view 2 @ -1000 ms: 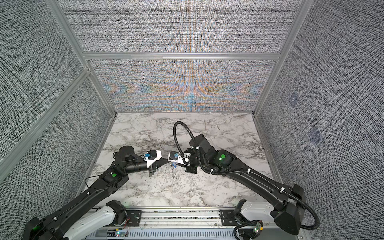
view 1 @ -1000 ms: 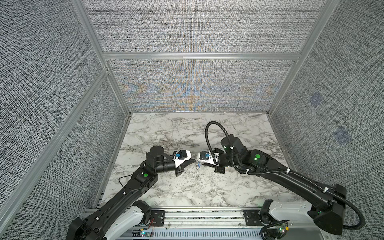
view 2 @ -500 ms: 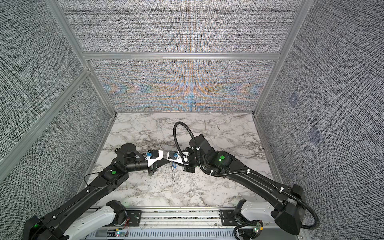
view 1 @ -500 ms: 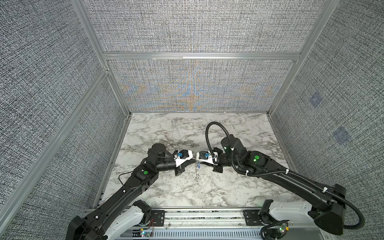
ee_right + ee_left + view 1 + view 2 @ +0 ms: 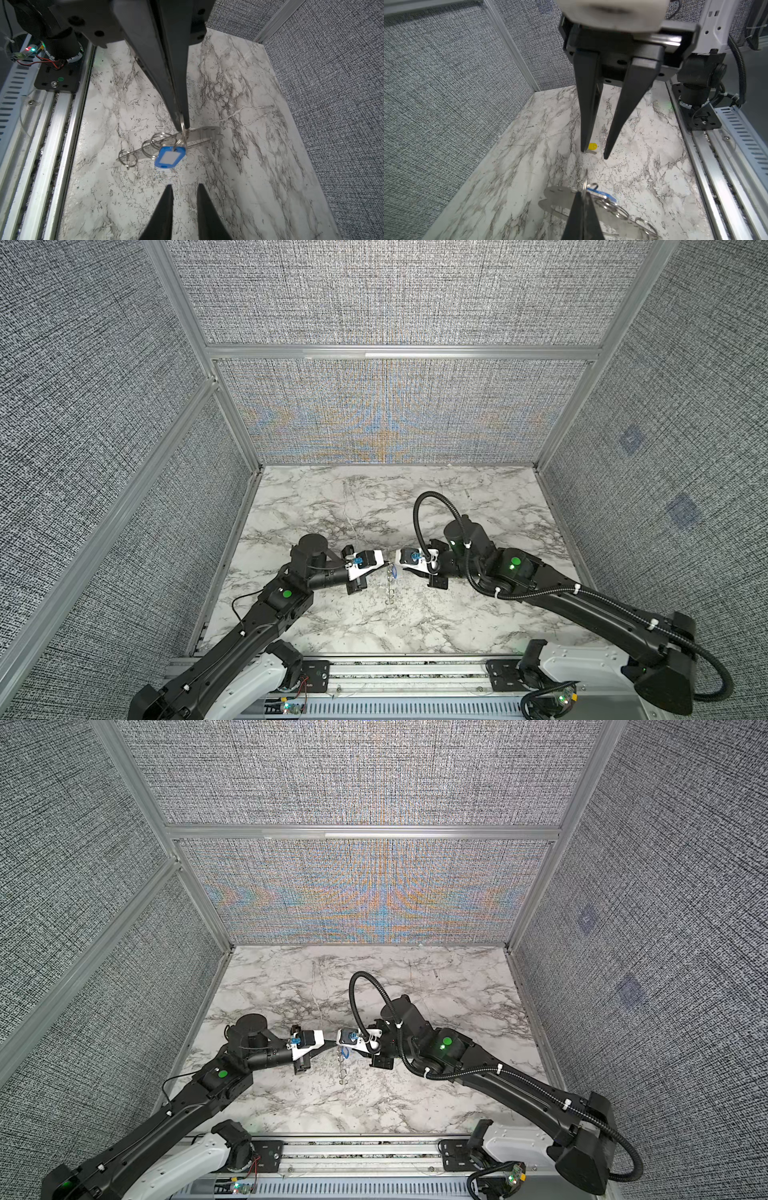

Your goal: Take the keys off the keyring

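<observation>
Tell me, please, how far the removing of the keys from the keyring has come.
Looks done: the yellow-headed metal key is off, apart from the thin silver metal keyring. In hand: the left gripper has its jaws shut on that keyring, with the blue plastic tag hanging from it; the right gripper faces it, jaws open. Left: freeing the blue tag.

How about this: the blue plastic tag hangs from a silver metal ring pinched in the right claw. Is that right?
No, the left claw pinches the silver metal ring, with the blue plastic tag hanging from it. The right wrist view shows this; the right claw there stands open and empty.
</observation>
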`<state>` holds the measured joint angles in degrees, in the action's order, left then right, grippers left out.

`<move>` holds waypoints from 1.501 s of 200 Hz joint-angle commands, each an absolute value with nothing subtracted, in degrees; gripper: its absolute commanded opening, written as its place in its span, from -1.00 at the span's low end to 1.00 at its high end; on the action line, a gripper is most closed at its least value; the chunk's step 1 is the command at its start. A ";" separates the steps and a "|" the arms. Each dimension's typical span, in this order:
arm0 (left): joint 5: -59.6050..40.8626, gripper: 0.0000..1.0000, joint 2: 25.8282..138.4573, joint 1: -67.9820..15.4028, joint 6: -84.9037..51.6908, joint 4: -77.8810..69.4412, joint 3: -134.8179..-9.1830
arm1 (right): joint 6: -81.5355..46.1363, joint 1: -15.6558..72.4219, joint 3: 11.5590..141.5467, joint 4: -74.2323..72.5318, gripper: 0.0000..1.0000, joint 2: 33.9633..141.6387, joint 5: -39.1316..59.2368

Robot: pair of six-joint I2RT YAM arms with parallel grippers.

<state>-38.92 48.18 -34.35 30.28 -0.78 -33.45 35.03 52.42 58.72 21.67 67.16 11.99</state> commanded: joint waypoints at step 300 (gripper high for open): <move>-41.26 -1.00 56.16 -37.35 31.44 4.50 -41.24 | 29.45 52.65 51.57 11.09 -0.61 61.17 11.43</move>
